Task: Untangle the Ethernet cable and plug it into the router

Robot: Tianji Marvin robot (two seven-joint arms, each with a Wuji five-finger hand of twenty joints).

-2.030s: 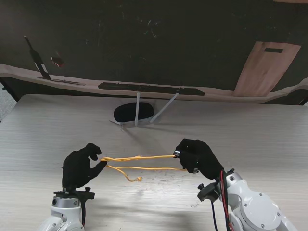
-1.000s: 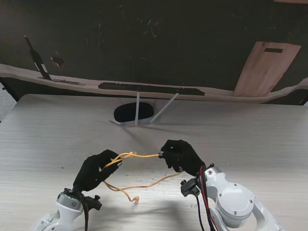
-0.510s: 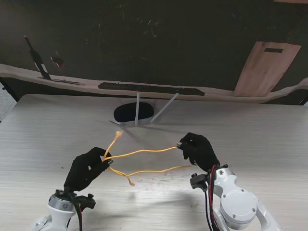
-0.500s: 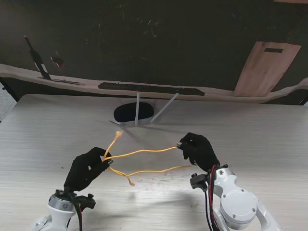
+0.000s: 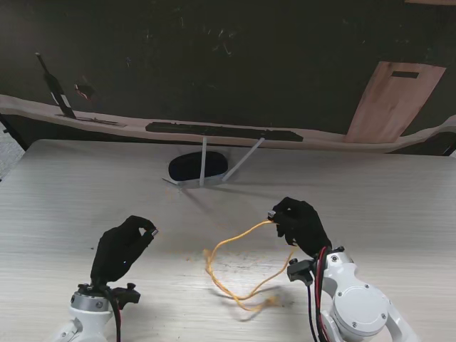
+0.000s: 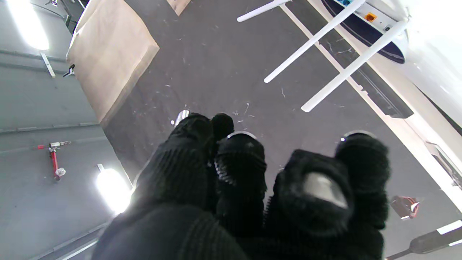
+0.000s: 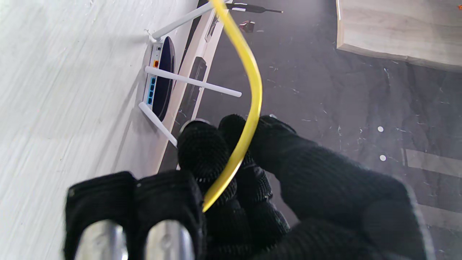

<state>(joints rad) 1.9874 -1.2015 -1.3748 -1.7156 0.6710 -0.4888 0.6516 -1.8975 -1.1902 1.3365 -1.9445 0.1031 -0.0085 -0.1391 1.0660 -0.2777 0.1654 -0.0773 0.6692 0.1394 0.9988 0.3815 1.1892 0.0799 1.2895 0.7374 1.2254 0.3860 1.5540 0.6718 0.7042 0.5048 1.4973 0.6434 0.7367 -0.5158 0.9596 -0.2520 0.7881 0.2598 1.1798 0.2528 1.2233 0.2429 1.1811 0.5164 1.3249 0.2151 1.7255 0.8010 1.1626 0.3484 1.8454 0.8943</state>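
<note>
- Ethernet cable (image 5: 239, 274): yellow, its middle pinched in the right hand, the remainder hanging in a loose loop down to the table (image 5: 85, 185), both ends hanging free.
- Left hand (image 5: 122, 248): gloved, fingers curled together on nothing, raised well apart from the cable.
- Right hand (image 5: 299, 224): fingers closed on the cable.
- Router (image 5: 197, 167): dark oval body with white antennas, at the table's far edge, unplugged.

You can't see the cable's (image 5: 239, 281) plug; its low loop is blurred. The part inside the right hand's (image 5: 299, 224) fingers (image 7: 202, 151) is hidden.
</note>
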